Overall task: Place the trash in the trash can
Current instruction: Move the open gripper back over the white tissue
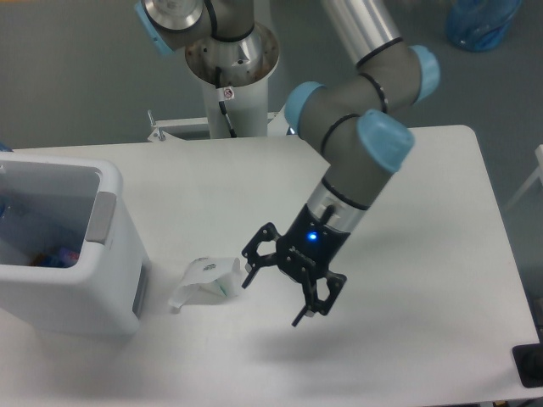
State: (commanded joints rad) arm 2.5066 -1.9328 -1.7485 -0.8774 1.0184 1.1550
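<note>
The gripper [273, 298] hung above the table [424, 254] with jaws spread wide, gripping nothing. The crumpled white wrapper [204, 281] lay on the table at the gripper's 9 o'clock, just beside the trash can [72, 263]. The can was cut off by the left edge; its contents showed only as indistinct coloured fragments.
</note>
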